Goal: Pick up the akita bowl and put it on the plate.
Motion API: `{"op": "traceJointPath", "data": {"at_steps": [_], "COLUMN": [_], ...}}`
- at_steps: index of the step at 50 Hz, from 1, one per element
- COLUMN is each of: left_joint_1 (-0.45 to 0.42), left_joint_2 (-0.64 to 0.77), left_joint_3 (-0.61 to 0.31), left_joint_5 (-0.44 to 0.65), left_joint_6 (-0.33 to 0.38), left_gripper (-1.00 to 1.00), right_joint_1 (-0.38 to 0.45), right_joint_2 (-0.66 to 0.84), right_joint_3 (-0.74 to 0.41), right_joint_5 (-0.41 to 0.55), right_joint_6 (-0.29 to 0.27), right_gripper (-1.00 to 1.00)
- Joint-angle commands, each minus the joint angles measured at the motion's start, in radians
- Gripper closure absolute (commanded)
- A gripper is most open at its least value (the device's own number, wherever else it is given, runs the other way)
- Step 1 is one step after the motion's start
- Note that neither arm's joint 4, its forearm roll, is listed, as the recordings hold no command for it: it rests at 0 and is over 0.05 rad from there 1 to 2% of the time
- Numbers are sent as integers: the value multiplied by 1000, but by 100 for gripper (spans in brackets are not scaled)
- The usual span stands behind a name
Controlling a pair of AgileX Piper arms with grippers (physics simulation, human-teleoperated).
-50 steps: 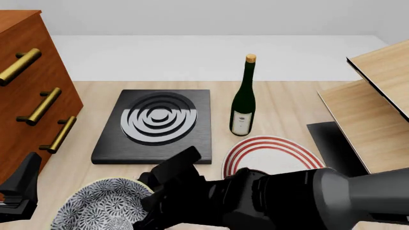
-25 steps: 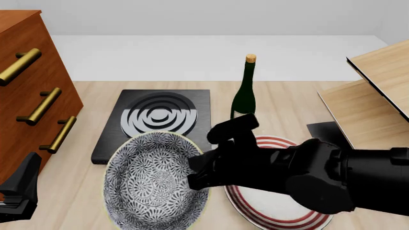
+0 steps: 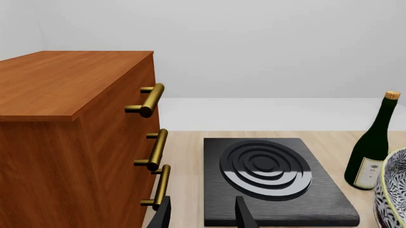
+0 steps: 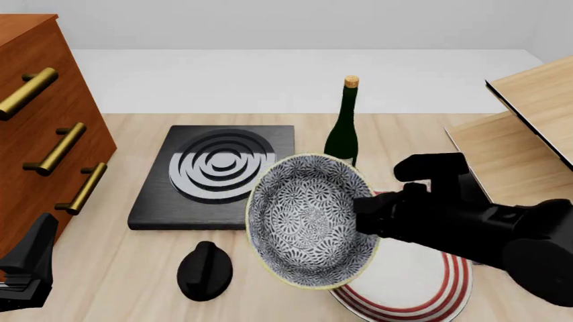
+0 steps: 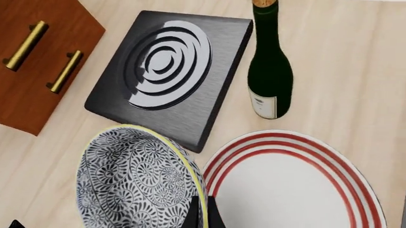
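The akita bowl (image 4: 304,221), black-and-white floral with a thin yellowish rim, hangs tilted on its side above the table, its lower edge overlapping the left part of the plate (image 4: 414,292). My right gripper (image 4: 366,213) is shut on the bowl's right rim. The right wrist view shows the thin fingers (image 5: 193,217) pinching the rim of the bowl (image 5: 133,183), with the white red-ringed plate (image 5: 285,185) beside it. My left gripper (image 4: 25,263) rests at the near left corner, well away from both. In its own view the left gripper (image 3: 203,218) is open and holds nothing.
A green wine bottle (image 4: 343,131) stands just behind the bowl and plate. A black slab with grey rings (image 4: 215,171) lies left of it. A small black knob-shaped object (image 4: 204,270) sits near the front. A wooden dresser (image 4: 40,121) is at the left and wooden shelving (image 4: 519,147) at the right.
The right arm lifted the bowl off the table's near left and carried it rightward, tilted, up to the plate. The black knob-shaped object came into view. The left gripper stayed put.
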Motion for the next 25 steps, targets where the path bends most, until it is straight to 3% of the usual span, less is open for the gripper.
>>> {"op": "traceJointPath", "data": {"at_steps": [1,11,25], "left_joint_1": [0,0,0], "left_joint_2": [0,0,0], "left_joint_3": [0,0,0], "left_joint_5": [0,0,0], "left_joint_6": [0,0,0], "left_gripper": [-100,-100,-100], "right_joint_1": [-149,-258,-318], "right_joint_2": [-90,-117,-66], "right_joint_3": [30,103,188], "right_joint_5": [81,59,-54], "right_joint_6": [-31,-47,-31], "right_gripper": [100,100,100]}}
